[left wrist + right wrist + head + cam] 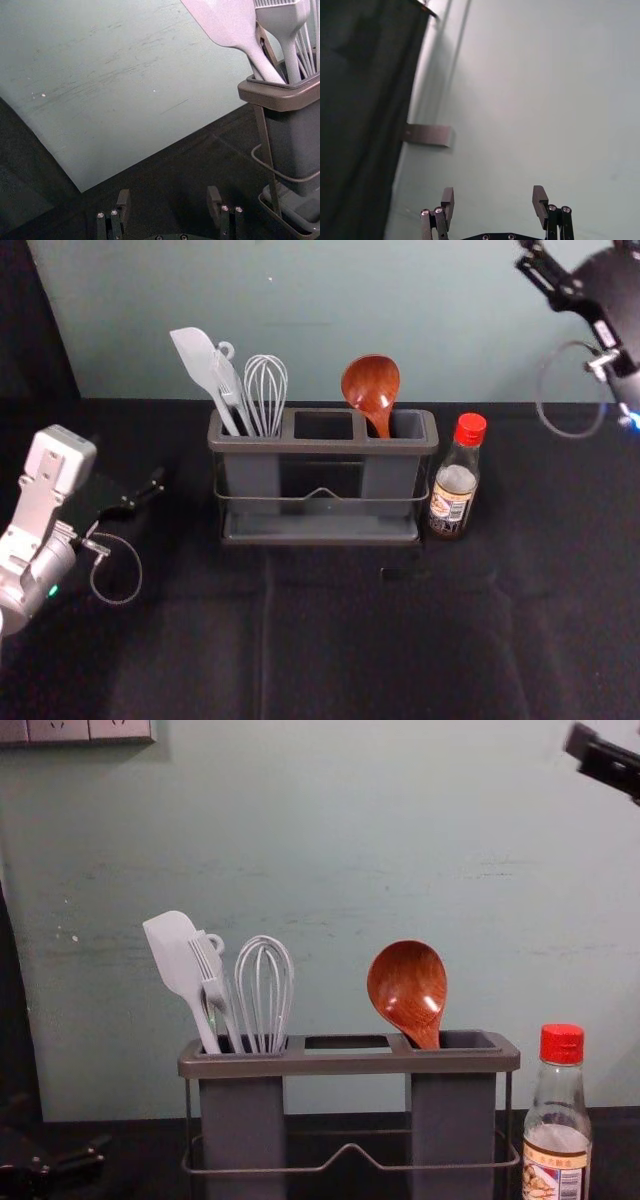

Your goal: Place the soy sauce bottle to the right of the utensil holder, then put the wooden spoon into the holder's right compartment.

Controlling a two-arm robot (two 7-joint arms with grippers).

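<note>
Wooden spoon [370,385] leans in right compartment [408,425] of holder [320,447].

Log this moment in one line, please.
spoon in right compartment; soy sauce bottle right of holder; left claw open at left; right claw open at right

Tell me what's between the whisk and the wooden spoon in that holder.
Between the whisk and the wooden spoon is the middle opening of the holder, with no utensil standing in it, as the head and chest views show.
</note>
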